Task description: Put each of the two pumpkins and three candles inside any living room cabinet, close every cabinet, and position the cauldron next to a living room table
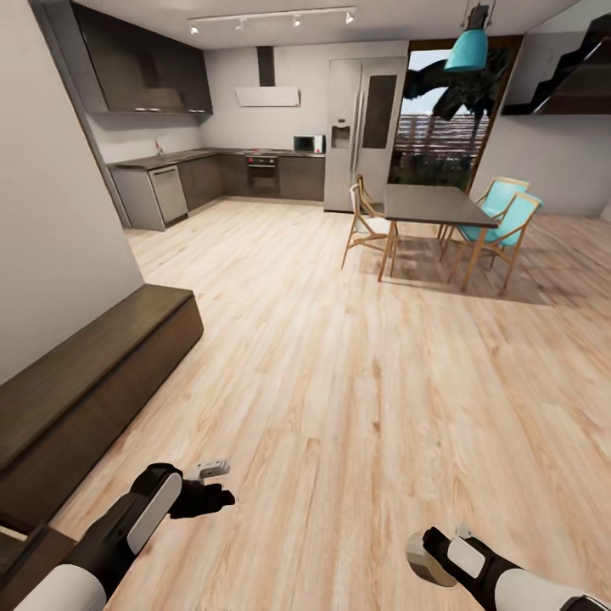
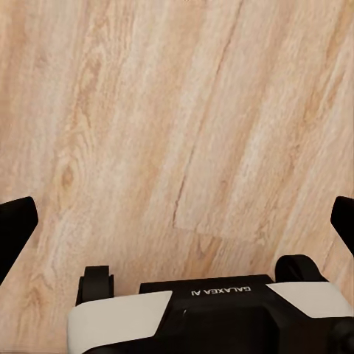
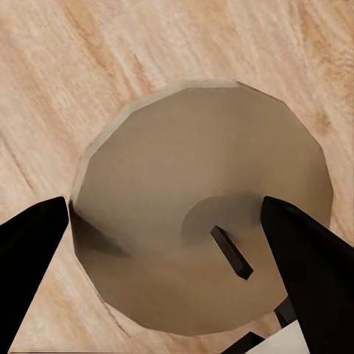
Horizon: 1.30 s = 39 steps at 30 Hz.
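— How many candles do you count?
— One candle (image 3: 203, 221), pale beige with a dark wick, gripped between the right claw's (image 1: 422, 557) black fingers (image 3: 306, 258) above the wood floor (image 1: 339, 382).
— And the left claw (image 1: 222, 492)?
— Spread wide, holding nothing.
— Cabinets?
— One low dark-brown cabinet (image 1: 85, 382) along the left wall.

Matt, smooth beige candle (image 3: 203, 221), perhaps wax; pale grained wood floor (image 1: 356, 382).

Home: kitchen (image 1: 255, 165), dining table (image 1: 433, 204)
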### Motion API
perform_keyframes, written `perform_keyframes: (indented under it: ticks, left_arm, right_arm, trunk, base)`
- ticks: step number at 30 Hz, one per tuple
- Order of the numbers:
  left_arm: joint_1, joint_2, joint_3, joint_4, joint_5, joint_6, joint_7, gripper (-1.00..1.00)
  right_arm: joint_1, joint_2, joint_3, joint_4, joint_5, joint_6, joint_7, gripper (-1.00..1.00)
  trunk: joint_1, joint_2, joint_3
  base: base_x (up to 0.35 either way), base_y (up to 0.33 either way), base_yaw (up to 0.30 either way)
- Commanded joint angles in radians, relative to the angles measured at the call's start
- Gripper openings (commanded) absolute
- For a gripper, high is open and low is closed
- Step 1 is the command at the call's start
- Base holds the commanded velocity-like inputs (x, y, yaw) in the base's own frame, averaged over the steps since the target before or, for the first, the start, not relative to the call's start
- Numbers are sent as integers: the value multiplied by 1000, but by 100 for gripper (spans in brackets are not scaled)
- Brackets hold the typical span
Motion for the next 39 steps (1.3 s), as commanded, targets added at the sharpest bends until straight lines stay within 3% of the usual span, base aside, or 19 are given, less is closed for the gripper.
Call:
perform_keyframes:
  ticks: [1, 35, 39]
  left_arm:
    - [-1, 1, -4, -1, 10, 2, 10, 100]
    - [-1, -8, -5, 0, 12, 2, 10, 100]
    - [-1, -8, -3, 0, 11, 2, 10, 100]
  right_arm:
    - [0, -1, 7, -4, -4, 5, -8, -100]
    - [0, -3, 9, -4, -4, 1, -8, -100]
    - [0, -3, 8, -4, -4, 2, -8, -100]
  trunk:
    - [0, -1, -1]
    - [-130, 237, 106]
    - [-130, 237, 106]
  base:
    - [5, -4, 286]
    - [0, 0, 291]
    - [0, 0, 291]
